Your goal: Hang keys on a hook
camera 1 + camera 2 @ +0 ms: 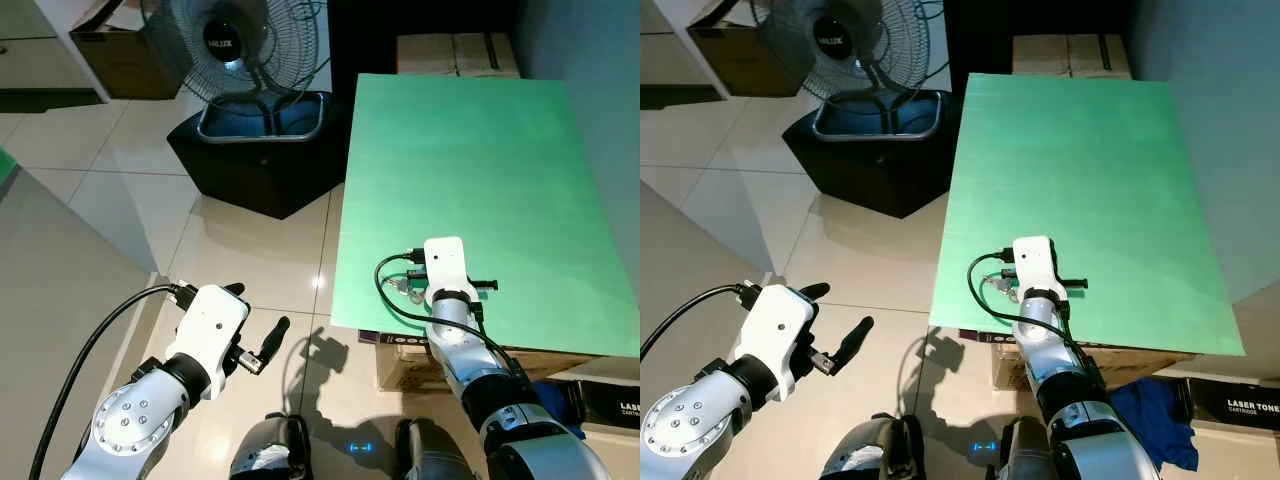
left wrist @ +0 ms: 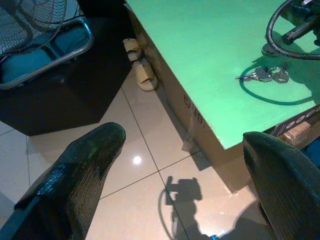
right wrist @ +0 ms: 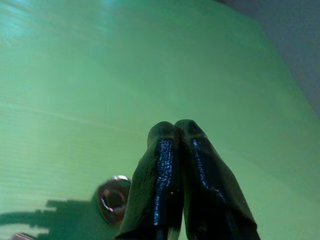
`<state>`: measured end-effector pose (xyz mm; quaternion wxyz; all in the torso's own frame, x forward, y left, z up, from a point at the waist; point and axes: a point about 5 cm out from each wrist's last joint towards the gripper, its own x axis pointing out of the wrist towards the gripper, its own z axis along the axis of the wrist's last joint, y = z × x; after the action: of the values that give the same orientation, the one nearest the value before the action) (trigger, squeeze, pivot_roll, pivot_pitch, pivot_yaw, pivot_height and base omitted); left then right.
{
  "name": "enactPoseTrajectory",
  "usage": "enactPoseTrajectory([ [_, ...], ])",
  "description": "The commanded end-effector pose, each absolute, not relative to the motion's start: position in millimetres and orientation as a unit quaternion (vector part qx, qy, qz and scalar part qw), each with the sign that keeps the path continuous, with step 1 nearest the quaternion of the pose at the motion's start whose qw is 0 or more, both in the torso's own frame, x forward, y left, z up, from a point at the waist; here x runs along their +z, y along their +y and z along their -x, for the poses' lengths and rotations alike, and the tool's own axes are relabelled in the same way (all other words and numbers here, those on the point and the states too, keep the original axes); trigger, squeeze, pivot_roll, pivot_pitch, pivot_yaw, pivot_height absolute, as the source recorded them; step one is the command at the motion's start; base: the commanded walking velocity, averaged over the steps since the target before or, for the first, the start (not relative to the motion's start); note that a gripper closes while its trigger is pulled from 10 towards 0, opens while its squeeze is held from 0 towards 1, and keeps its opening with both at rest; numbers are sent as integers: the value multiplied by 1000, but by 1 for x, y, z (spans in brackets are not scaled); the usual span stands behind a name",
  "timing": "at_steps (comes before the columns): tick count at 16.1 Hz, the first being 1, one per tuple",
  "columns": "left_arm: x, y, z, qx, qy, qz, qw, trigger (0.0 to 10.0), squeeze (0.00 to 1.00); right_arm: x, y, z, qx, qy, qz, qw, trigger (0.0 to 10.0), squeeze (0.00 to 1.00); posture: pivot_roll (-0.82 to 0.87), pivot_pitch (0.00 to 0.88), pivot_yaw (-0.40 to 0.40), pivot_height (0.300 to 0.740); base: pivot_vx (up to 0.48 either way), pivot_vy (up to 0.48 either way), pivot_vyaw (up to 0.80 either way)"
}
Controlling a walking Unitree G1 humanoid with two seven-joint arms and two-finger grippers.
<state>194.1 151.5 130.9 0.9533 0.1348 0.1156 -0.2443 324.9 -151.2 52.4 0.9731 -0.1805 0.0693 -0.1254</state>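
The keys (image 2: 262, 75) lie flat on the green board (image 1: 470, 180) near its front edge, just beside the right gripper (image 3: 175, 132), whose fingers are pressed together with nothing between them. The left gripper (image 2: 185, 150) hangs over the tiled floor (image 1: 250, 250), fingers spread apart.

One key bunch (image 2: 262, 75), one fan (image 1: 235, 45).
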Motion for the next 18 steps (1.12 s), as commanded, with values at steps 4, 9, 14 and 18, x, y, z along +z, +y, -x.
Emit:
enactPoseTrajectory([
  [4,127,154,-189,-244,130,-137,951,10000,0,33,-150,-317,-119,122,170,971,10000,1000,57,219,133,713,0,0,0],
  [9,128,157,-185,-240,134,-140,951,10000,0,32,-156,-319,-123,144,175,966,10000,1000,77,228,136,713,0,0,0],
  [14,127,156,-183,-241,137,-138,951,10000,0,30,-158,-321,-118,159,191,961,10000,0,79,238,136,713,0,0,0],
  [18,128,158,-182,-241,139,-140,950,10000,0,25,-160,-318,-116,175,196,958,10000,0,85,243,140,713,0,0,0],
])
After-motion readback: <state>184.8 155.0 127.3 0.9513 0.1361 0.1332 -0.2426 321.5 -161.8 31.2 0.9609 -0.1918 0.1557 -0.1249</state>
